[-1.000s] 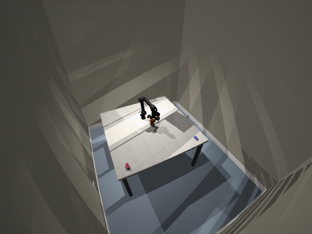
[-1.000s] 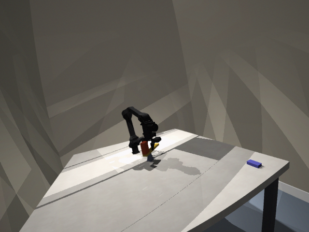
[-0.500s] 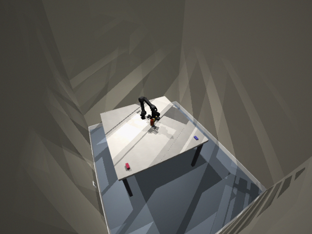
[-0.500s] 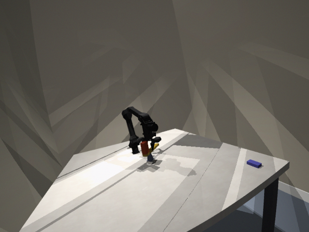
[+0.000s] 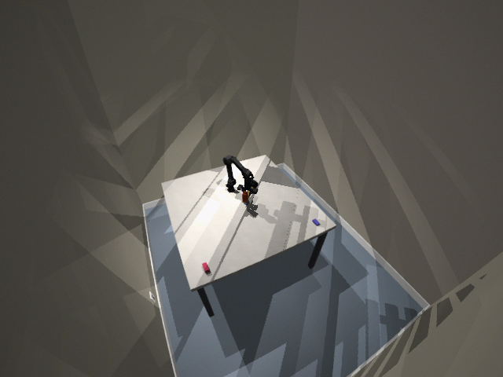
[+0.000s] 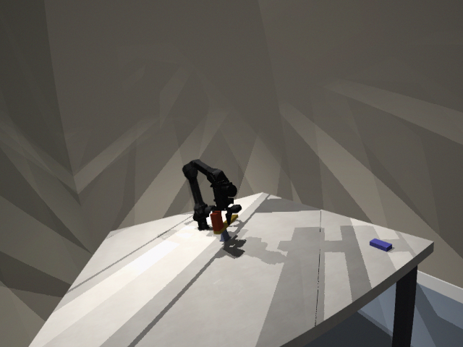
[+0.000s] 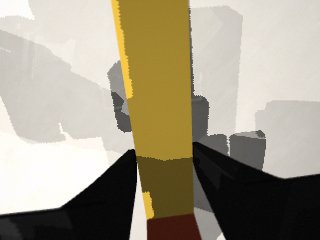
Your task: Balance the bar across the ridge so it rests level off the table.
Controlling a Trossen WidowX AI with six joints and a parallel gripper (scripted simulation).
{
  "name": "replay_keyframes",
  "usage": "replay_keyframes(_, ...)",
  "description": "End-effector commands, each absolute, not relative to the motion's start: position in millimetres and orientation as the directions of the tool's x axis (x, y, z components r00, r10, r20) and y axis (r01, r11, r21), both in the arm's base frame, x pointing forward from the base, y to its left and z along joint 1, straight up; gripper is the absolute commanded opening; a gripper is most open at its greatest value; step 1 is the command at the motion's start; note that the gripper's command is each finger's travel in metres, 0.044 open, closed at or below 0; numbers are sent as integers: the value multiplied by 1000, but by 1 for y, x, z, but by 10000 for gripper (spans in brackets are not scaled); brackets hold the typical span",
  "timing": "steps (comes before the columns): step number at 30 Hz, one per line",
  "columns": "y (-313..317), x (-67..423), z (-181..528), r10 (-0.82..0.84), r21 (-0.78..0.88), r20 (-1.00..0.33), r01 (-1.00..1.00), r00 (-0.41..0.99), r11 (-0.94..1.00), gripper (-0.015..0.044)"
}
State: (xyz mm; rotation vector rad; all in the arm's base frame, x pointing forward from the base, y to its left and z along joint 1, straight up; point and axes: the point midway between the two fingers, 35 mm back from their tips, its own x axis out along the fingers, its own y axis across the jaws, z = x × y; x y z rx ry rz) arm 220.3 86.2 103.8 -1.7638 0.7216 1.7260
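The bar (image 7: 155,100) (image 6: 232,218) is yellow with a red block at one end. It sits over the small dark ridge (image 6: 224,236) near the arm's base, and in the top view it shows as a small red and yellow spot (image 5: 244,196). I cannot tell from these views whether it lies level. My gripper (image 7: 163,151) (image 6: 226,216) (image 5: 248,192) stands straight over the bar with one finger on each side. The fingers are slightly parted, and thin slits of table show between them and the bar lower in the wrist view.
A blue block (image 6: 380,244) (image 5: 315,221) lies near the table's right corner. A red block (image 5: 206,266) lies near the front left edge. The grey table (image 6: 261,298) (image 5: 264,243) stands inside a tall-walled room.
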Motion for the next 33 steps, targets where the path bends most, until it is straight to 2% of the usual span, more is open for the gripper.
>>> replay_keyframes(1,86,220,104,8,-23,-1000,-717,25,-697,185)
replay_keyframes(10,86,220,104,8,-23,-1000,-717,25,-697,185)
replay_keyframes(20,86,220,104,8,-23,-1000,-717,25,-697,440)
replay_keyframes(24,87,221,112,8,-23,-1000,-717,25,-697,440)
replay_keyframes(33,85,218,204,8,-23,-1000,-717,25,-697,440)
